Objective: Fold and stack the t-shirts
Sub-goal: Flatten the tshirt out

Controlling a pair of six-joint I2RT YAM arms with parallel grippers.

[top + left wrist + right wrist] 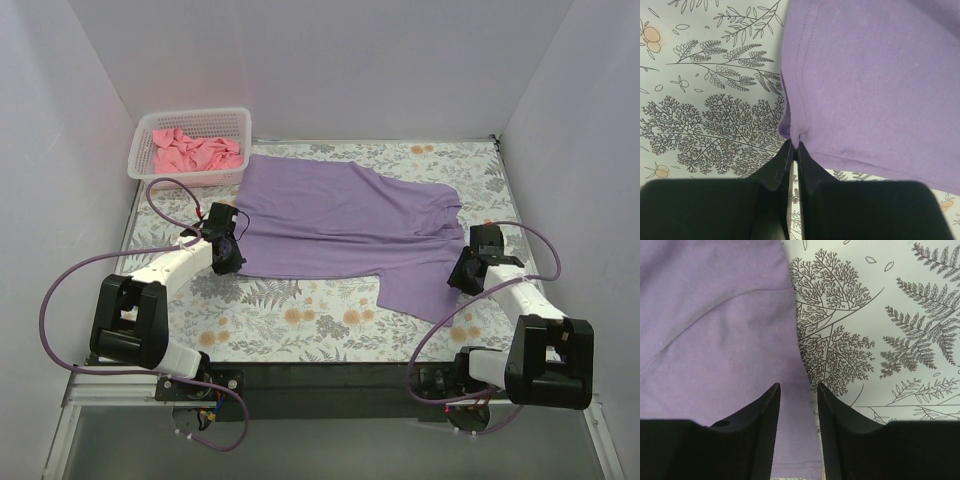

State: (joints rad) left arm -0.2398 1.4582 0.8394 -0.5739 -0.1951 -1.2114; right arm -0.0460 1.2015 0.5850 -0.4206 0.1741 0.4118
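**Two claws work the edges of a lavender tee**

We see the floral-patterned tablecloth covering the table. Across its middle lies the lavender-purple cloth t-shirt, spread out and not yet folded, with one flap reaching toward the near edge. At the far left corner a white plastic mesh basket holds the crumpled salmon-pink t-shirt, out of the way and, we judge, next in line. The left gripper, fingers pressed together, pinches the lavender tee's hemmed left corner, likely to lift it for a fold. The right gripper has its jaws apart, straddling the tee's right edge on the tablecloth. Nothing blocks either arm.
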